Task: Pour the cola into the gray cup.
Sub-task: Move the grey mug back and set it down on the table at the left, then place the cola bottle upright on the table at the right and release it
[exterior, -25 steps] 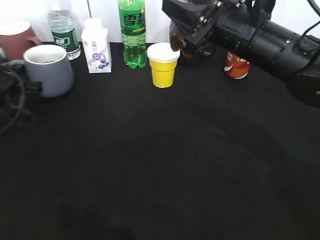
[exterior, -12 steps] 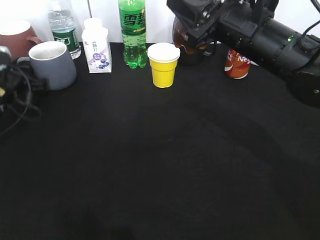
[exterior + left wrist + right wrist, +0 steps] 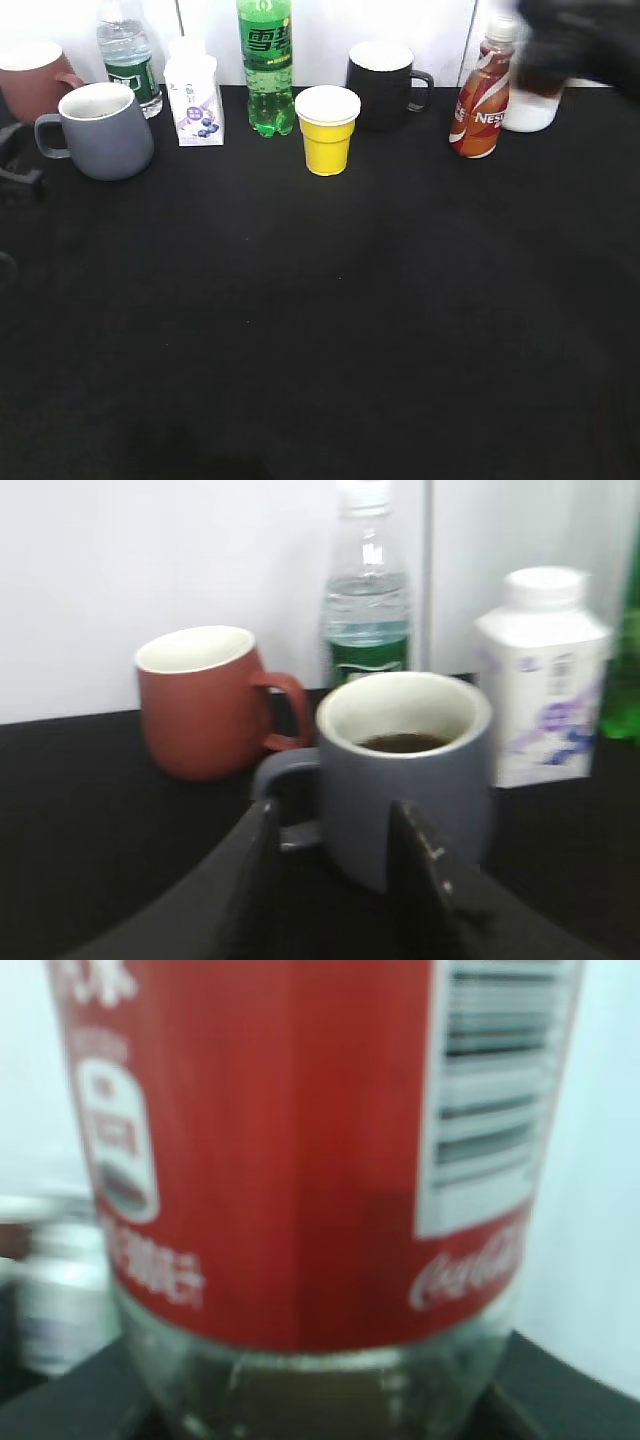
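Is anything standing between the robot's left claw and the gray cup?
No. In the left wrist view the gray cup stands right in front of the left gripper, with nothing between them. The red-brown mug and the water bottle stand behind it.

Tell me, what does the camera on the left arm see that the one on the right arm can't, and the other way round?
Only the left wrist view shows the gray cup with dark liquid inside, the reddish-brown mug, a water bottle, a white carton and the left gripper, open just before the cup. Only the right wrist view shows the cola, filling the frame, its clear lower part showing brownish liquid. Both share the black table and a white wall behind.
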Robot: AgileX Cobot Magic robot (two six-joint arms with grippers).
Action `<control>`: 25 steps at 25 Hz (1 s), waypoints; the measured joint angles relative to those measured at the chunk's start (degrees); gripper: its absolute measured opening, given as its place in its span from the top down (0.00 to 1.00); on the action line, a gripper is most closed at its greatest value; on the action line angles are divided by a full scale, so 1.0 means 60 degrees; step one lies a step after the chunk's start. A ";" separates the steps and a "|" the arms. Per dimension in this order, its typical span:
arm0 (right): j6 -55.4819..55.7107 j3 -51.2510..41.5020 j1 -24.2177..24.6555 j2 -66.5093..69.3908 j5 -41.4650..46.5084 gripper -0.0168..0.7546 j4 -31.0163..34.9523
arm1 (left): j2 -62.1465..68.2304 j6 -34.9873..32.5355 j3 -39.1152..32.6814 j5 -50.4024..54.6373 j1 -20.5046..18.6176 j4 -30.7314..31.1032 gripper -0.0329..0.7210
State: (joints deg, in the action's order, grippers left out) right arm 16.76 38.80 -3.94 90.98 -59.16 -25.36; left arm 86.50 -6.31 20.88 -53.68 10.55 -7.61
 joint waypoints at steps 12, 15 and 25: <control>-0.1297 0.2698 0.1286 0.5885 -0.1608 0.49 0.1682 | -0.1467 0.0007 0.0000 0.1834 0.0733 0.0517 0.58; -0.1310 0.2967 0.1286 0.6119 -0.1760 0.37 0.1612 | -0.1467 0.0007 0.0000 0.1834 0.0733 0.0619 0.58; -0.1361 -0.0239 0.1286 0.3466 -0.1513 0.15 0.1841 | -0.1659 0.0036 0.0178 0.2888 0.0733 0.0627 0.58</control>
State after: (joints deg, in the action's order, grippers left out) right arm 8.59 37.37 3.78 111.78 -68.23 -14.31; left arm 76.55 -6.10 21.95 -36.35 14.95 -3.85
